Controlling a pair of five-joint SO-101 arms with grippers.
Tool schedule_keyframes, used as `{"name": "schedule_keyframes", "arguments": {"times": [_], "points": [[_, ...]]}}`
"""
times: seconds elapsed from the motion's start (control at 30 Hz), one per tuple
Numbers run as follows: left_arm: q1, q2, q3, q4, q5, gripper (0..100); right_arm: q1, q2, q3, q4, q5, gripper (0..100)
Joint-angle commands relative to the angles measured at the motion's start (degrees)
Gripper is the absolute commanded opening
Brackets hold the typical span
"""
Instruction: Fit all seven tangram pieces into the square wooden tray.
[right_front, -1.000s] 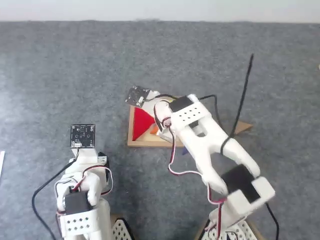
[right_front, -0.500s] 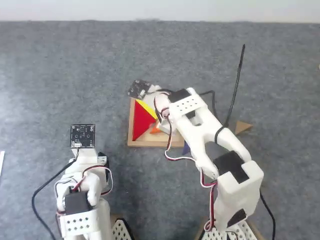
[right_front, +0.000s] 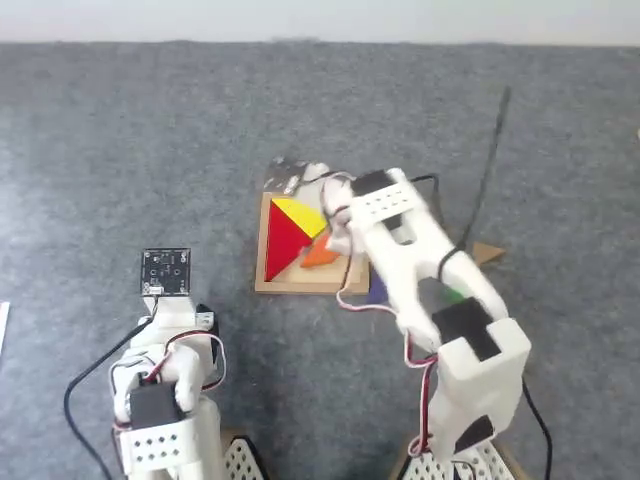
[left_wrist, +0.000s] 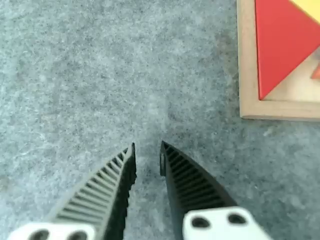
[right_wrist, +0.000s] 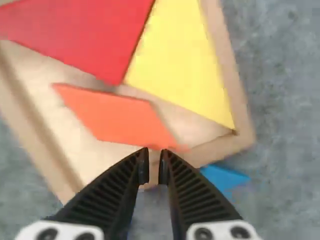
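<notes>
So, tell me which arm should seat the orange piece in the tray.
Right. The right gripper hovers at the orange piece inside the tray; the left gripper rests over bare carpet, off the tray's corner.

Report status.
Left tool ajar, empty, off tray. Right tool shut, empty, over tray edge. Red, yellow, orange in tray; blue outside. No blockers seen.

Grey, rough, fuzzy cloth is laid over the counter. Pale matt wood is used for the tray. Red piece, yellow piece & orange piece are finished smooth, matt. Both arms' jaws are moulded in ribbed black plastic.
</notes>
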Motion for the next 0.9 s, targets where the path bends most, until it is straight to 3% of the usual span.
{"name": "schedule_keyframes", "arguments": {"times": [0.0,0.17,0.3,0.47,0.87], "points": [[0.2,-1.1,-0.7,0.2,0.0,8,-5.3,-5.9,-3.1,2.3,-4.7,5.4],[0.2,-1.1,-0.7,0.2,0.0,8,-11.1,-3.4,-3.3,-2.7,-8.0,5.4],[0.2,-1.1,-0.7,0.2,0.0,8,-11.3,0.4,-3.3,-8.7,-8.6,5.4],[0.2,-1.1,-0.7,0.2,0.0,8,-11.3,1.7,-3.2,-8.8,-8.5,5.4],[0.2,-1.1,-0.7,0.2,0.0,8,-11.0,2.2,-8.5,5.7,-8.1,2.0]]}}
